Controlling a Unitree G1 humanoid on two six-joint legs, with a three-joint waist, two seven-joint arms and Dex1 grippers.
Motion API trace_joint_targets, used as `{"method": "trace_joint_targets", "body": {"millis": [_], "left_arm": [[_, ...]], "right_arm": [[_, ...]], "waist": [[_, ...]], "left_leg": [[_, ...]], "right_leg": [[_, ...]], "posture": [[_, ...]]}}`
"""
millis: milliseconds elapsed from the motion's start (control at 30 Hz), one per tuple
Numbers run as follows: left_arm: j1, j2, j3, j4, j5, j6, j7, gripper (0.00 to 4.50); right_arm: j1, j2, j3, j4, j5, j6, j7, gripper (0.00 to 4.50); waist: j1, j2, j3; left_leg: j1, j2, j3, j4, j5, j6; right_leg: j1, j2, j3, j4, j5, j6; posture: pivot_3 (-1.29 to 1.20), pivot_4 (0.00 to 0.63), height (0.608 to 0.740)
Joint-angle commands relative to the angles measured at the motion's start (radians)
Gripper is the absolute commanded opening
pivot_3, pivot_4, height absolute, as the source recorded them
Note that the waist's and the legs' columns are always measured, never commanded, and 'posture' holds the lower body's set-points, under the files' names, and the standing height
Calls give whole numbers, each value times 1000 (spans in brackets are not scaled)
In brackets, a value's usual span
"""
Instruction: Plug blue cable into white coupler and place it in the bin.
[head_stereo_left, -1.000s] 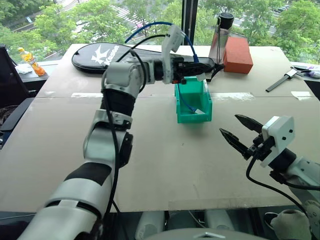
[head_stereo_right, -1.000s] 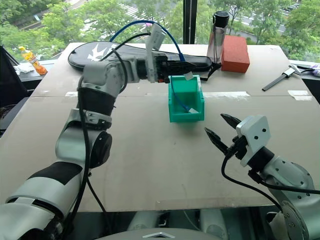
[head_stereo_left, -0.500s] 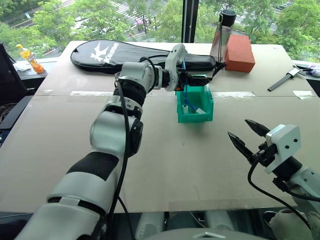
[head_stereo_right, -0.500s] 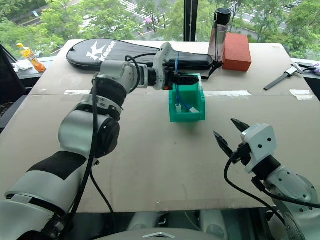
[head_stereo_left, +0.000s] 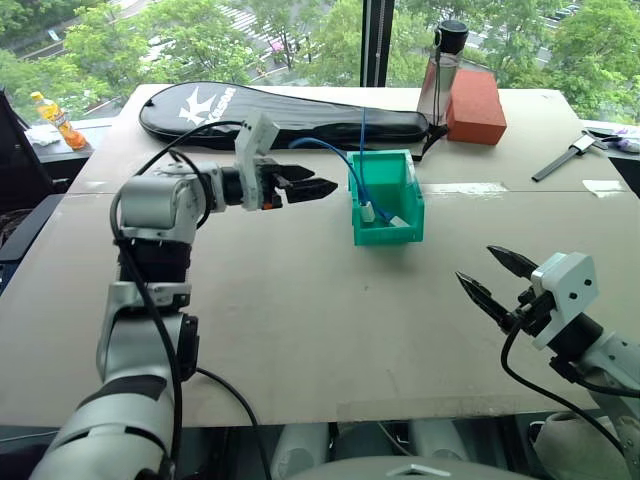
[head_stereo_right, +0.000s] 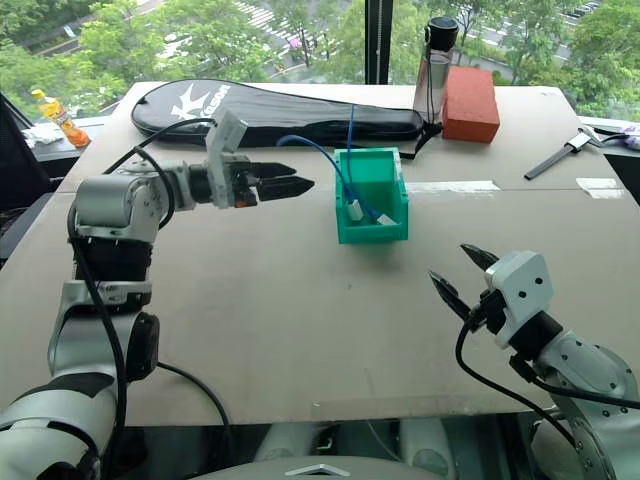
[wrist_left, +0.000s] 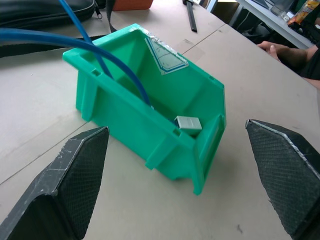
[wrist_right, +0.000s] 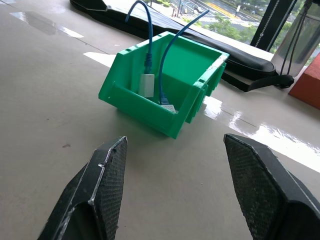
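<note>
Standing on the tan surface (head_stereo_left: 300, 330), the bin (head_stereo_left: 388, 232) sits upright near the middle, its low front lip facing me. Inside it lies the blue cable (wrist_right: 167, 55), one end plugged into the white coupler (wrist_right: 146, 85), which leans against the inner wall just behind the front lip. A second blue cable loops up over the bin's rim and out toward my left side; its white coupler (wrist_right: 168, 107) rests on the bin floor beside the first.

My left gripper (head_stereo_left: 318, 187) is released, jaws spread wide and empty, held level above the surface just beside the bin on my left, pointing toward it and clear of its wall. In the left wrist view the bin lies between my two fingers (wrist_left: 65, 190), with a grey-white coupler visible on its floor.

My right gripper (head_stereo_left: 493, 278) is likewise released and holds nothing, jaws parted, hovering near the front edge of the surface, well apart from the bin and aimed toward it.

Beyond the bin, along the far edge, lie a black racket bag (head_stereo_left: 270, 110), a dark bottle (head_stereo_left: 440, 70) and a red brick (head_stereo_left: 475, 108) touching or nearly touching the bottle
</note>
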Motion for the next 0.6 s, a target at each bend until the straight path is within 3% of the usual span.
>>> {"method": "trace_joint_targets", "body": {"millis": [33, 300, 600], "left_arm": [[171, 41, 77, -159, -42, -145, -33, 4488], [568, 89, 198, -350, -87, -333, -55, 4488], [825, 76, 275, -438, -106, -405, 18, 4488]], "right_arm": [[1, -34, -60, 4, 28, -26, 45, 2980], [117, -72, -199, 31, 68, -92, 162, 2980], [160, -105, -266, 83, 79, -110, 224, 2980]], "waist": [[0, 0, 0], [0, 0, 0], [0, 0, -1]], "left_leg": [[0, 0, 0, 0, 0, 0], [8, 0, 1, -2, -2, 4], [12, 1, 0, -2, -3, 4]], "right_leg": [[0, 0, 0, -1, 0, 0], [7, -1, 1, 0, -1, -2], [9, -8, -2, -1, -1, -2]], "posture": [[0, 150, 740], [0, 150, 740], [0, 150, 740]]}}
